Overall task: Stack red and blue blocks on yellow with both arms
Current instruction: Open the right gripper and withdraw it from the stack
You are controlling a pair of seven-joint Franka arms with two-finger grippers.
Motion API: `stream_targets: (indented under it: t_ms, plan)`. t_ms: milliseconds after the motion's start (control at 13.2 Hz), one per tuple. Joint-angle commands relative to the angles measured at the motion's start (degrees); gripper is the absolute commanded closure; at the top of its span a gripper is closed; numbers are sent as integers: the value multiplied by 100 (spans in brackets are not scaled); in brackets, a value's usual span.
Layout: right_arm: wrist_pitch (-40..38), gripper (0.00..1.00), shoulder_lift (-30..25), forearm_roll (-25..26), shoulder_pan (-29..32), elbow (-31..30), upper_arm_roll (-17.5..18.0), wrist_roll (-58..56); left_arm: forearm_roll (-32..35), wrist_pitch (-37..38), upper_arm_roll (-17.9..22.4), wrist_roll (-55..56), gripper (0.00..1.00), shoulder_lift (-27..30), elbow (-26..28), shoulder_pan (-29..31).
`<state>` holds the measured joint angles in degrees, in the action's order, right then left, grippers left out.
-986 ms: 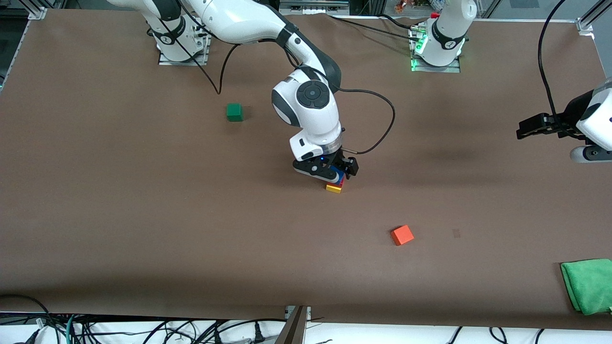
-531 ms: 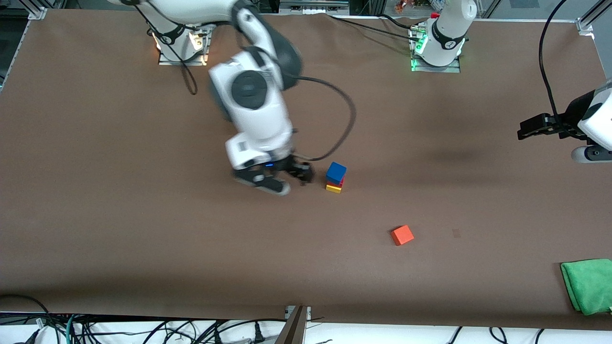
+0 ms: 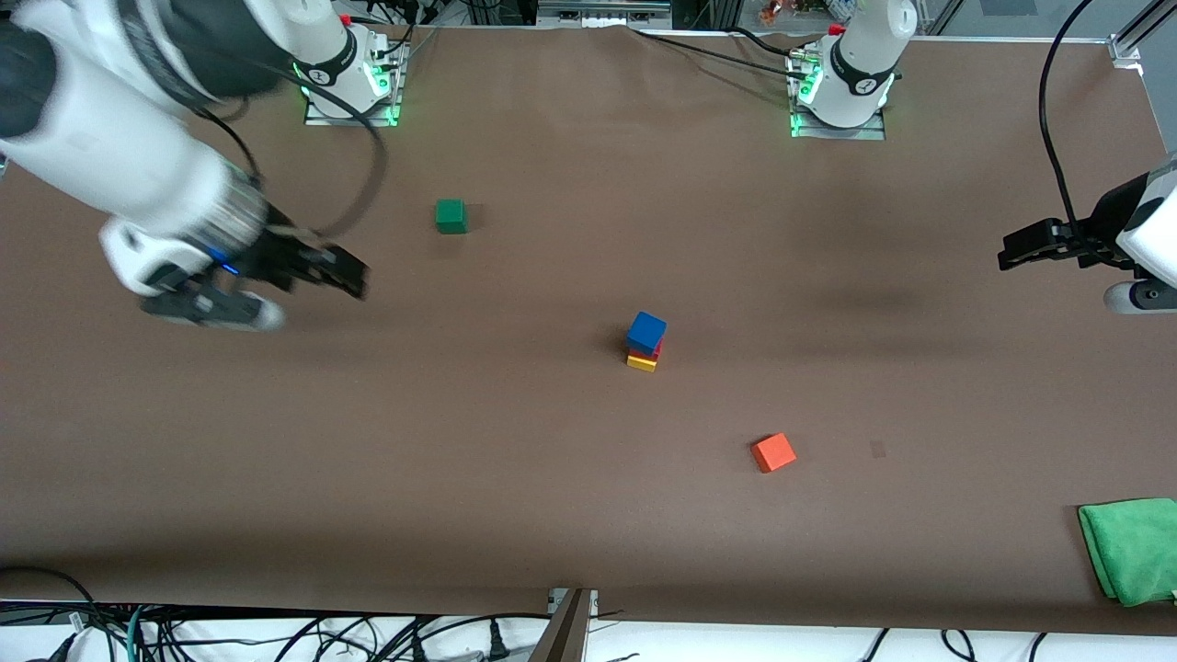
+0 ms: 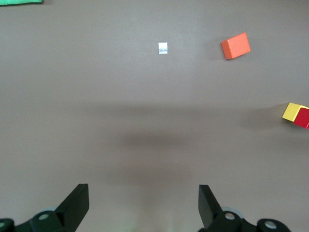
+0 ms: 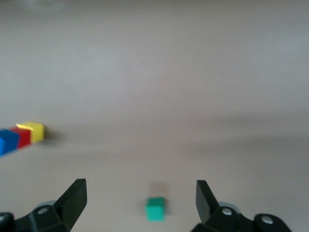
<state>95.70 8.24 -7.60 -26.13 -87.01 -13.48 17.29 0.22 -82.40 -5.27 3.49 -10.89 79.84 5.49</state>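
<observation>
We see a small tower in the middle of the brown desk; the yellow cube is at the bottom, the red cube sits on it, and the blue cube is on top, turned a little; all three are plain and the same size. The right end effector is up over the desk at the right arm's end, fingers wide apart and holding nothing; the left end effector waits over its own end, wide too.
</observation>
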Motion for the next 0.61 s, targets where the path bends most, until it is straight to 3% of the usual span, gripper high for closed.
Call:
stream_targets:
  t_ms: [0, 228, 531]
  plan:
    - [247, 0, -1235, 477, 352, -1502, 196, -550, -13, 23, -1, -111, 0, -45, -127, 22]
    - [238, 0, -1246, 575, 1361, -1433, 984, -1270, -5, 23, 8, -111, 0, -45, -127, 31]
    - [168, 0, -1158, 611, 1400, -1240, 1014, -1308, 241, 23, -1, -103, 0, -45, -127, 22]
